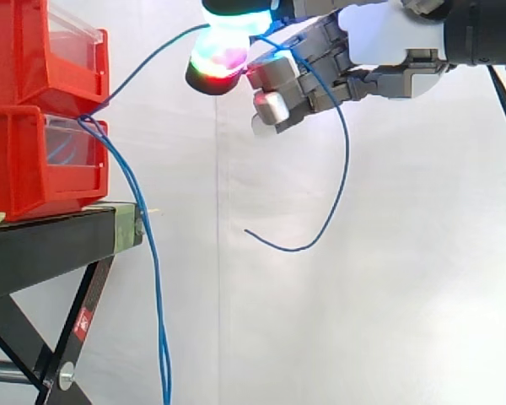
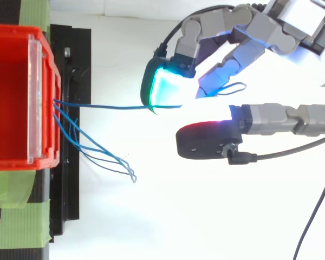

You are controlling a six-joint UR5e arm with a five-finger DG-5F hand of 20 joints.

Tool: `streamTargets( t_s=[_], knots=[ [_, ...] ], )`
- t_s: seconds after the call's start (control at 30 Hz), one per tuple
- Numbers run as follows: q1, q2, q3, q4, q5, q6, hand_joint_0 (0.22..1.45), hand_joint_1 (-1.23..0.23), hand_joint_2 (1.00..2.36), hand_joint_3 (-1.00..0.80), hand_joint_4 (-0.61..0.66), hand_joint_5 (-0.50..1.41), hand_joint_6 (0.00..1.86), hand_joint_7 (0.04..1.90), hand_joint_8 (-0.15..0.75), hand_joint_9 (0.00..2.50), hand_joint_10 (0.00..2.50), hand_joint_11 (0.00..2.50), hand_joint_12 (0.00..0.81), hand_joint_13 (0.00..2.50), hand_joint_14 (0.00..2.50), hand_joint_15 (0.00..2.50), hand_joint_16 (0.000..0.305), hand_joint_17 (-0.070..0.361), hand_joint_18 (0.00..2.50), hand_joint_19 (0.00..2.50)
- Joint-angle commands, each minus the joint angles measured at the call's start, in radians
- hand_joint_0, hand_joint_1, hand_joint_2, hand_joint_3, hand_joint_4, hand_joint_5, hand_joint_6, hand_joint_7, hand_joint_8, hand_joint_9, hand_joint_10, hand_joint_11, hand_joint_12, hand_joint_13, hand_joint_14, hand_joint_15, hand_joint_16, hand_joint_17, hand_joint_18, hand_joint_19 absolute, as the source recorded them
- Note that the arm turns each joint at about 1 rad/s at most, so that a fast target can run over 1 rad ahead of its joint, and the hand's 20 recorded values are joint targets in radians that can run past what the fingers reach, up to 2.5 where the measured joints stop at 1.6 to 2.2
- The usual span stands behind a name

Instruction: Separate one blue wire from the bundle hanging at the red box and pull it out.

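1. Sitting at the far left of the side view, a red box (image 1: 29, 164) rests on a black stand (image 1: 59, 245), with a second red box (image 1: 34, 51) stacked on top of it.
2. From above, strips of green tape (image 2: 20, 223) lie on the stand beside the box.
3. Blue wires leave the front of the red box at one spot, where the two boxes meet.
4. Most of them form the bundle (image 1: 156, 278), which hangs nearly straight down past the stand's edge to the bottom of the side view. From above, these strands fan out toward the lower right, and their loose ends lie close together.
5. One blue wire (image 2: 108, 106) is apart from the bundle. Its long axis runs left to right, away from the box and toward the hand. From the side it climbs up and to the right; from above it looks almost level and fairly straight.
6. The hand (image 1: 379, 38) reaches in from the upper right, well apart from the boxes, in front of a white curtain (image 1: 422, 278).
7. Its glowing fingertips (image 1: 223, 55) are closed together and pinch the blue wire between them.
8. Past the pinch, the free tail of the wire drops down on the right in a wide curve. It then hooks back to the left, and its end points left and slightly up in open air.
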Motion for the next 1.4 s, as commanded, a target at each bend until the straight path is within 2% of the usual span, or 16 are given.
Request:
streamTargets(
  t_s=[0.0,0.17,0.23,0.4,0.63,1.03,1.37],
  knots=[
    [0.000,0.000,0.000,-0.002,0.000,-0.001,0.60,-0.73,1.03,0.06,-0.03,-0.15,0.80,1.17,0.311,1.17,0.01,1.58,0.430,0.87,0.02,0.99,0.049,0.110,0.55,0.64],
    [0.005,0.000,0.000,-0.003,0.000,-0.003,0.60,-0.74,1.03,0.05,-0.04,-0.15,0.80,1.18,0.317,1.10,0.01,1.48,0.419,0.69,0.02,0.79,0.050,0.113,0.50,0.62],
    [0.007,0.000,0.000,-0.008,0.000,-0.003,0.60,-0.74,1.03,0.05,-0.05,-0.14,0.79,1.19,0.322,1.04,0.02,1.39,0.410,0.56,0.02,0.68,0.052,0.116,0.45,0.61],
    [0.013,0.000,0.000,-0.022,-0.005,-0.004,0.60,-0.75,1.03,0.06,-0.06,-0.14,0.78,1.19,0.336,0.90,0.02,1.14,0.396,0.43,0.02,0.51,0.052,0.117,0.36,0.58],
    [0.016,0.001,0.000,-0.020,-0.005,-0.004,0.60,-0.76,1.03,0.06,-0.07,-0.13,0.77,1.22,0.328,0.64,0.02,0.96,0.392,0.44,0.02,0.53,0.052,0.117,0.38,0.59],
    [0.017,0.001,0.000,-0.028,-0.003,-0.004,0.60,-0.76,1.03,0.06,-0.08,-0.13,0.76,1.26,0.316,0.59,0.02,0.88,0.379,0.35,0.02,0.48,0.050,0.114,0.35,0.59],
    [0.017,0.001,0.000,-0.078,-0.003,-0.004,0.60,-0.76,1.02,0.05,-0.07,-0.13,0.76,1.26,0.316,0.59,0.02,0.88,0.376,0.32,0.02,0.45,0.050,0.113,0.33,0.58]
  ],
)
